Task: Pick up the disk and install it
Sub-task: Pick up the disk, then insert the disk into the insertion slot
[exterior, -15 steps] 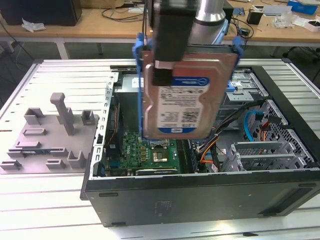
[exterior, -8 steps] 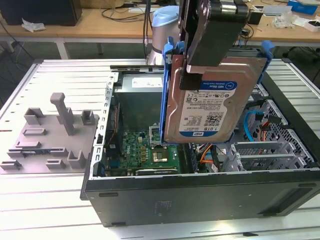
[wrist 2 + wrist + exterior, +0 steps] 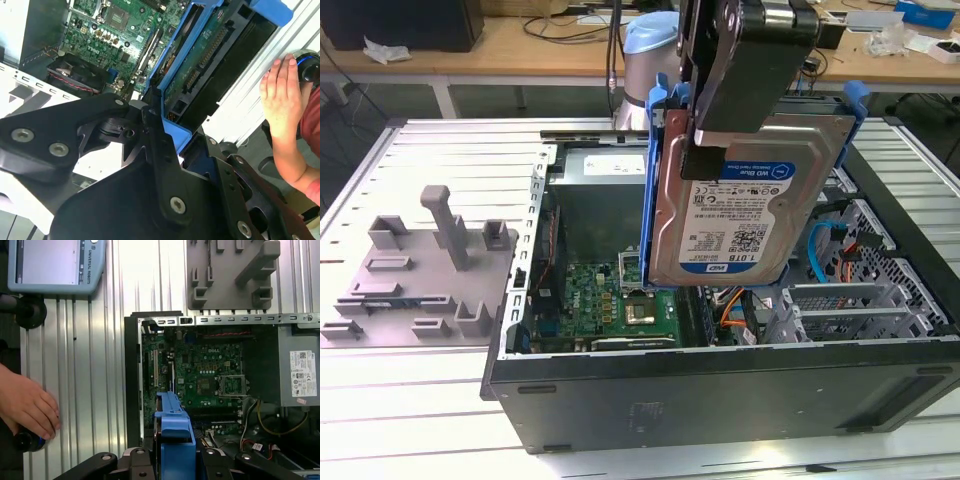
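Observation:
The disk, a silver hard drive with a white-and-blue label in a blue carrier frame, hangs upright above the open computer case. My gripper is shut on its upper edge, label facing the exterior view. In the second wrist view the disk's circuit-board side runs away from my gripper, over the motherboard. In the first wrist view the carrier's blue edge sticks out between my fingers, above the case's interior.
A metal drive cage with cables fills the case's side on the exterior view's right. A grey fixture block lies on the slatted table on the exterior view's left. A person's hand rests beside the case, near a teach pendant.

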### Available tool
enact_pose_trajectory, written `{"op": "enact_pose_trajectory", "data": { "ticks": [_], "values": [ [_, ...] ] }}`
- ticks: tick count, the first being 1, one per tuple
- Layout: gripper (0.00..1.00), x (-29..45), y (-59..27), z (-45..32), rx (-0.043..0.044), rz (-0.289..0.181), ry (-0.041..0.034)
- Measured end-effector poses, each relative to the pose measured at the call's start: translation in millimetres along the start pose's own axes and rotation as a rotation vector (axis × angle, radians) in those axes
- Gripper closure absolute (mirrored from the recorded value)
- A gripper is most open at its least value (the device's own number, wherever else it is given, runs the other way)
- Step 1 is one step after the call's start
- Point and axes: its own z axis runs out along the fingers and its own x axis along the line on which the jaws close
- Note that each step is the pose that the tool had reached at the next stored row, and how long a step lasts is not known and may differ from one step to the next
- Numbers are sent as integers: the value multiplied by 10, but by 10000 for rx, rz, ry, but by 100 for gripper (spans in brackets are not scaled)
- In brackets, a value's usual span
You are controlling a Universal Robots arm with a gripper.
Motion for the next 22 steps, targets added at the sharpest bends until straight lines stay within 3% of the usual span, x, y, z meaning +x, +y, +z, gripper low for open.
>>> {"op": "enact_pose_trajectory", "data": {
  "ticks": [22],
  "values": [
    [63,-6,-11,-1,-1,-2,-1]
  ]
}}
